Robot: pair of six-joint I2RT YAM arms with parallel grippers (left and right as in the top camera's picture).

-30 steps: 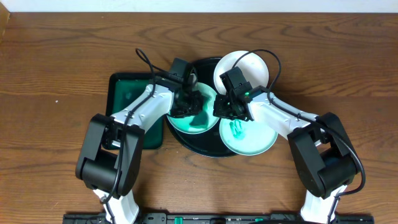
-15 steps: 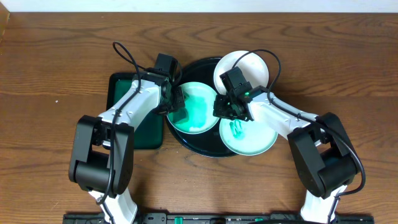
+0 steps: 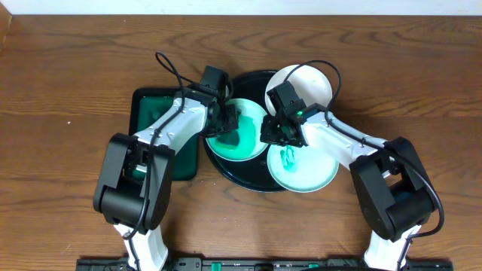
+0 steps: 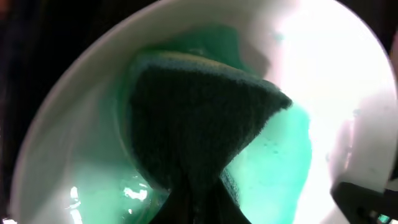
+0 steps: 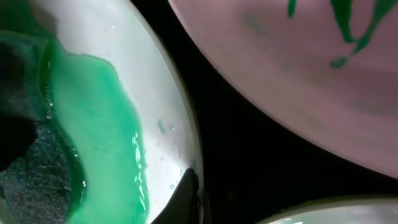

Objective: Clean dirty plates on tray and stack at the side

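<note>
The left arm [image 3: 167, 126] and the right arm [image 3: 339, 141] both have glossy white links set between bulky, rounded black joints. A thin black cable [image 3: 175, 77] loops off each wrist. A small green light [image 3: 299, 115] glows on the right wrist, whose fingers [image 5: 185, 202] are black.

Your overhead camera looks straight down on the table [image 3: 75, 68] from well above, taking in the whole tray [image 3: 245, 183] and the wood around it. Your left wrist camera faces down, pressed close over the wet plate [image 4: 68, 137], the sponge [image 4: 199, 118] filling mid-frame. Your right wrist camera sits just as near, looking down across that plate's right rim, with the sponge at far left and a second plate [image 5: 280, 68] upper right, seemingly the overhead's upper-right one. All three views share the wet plate.
</note>
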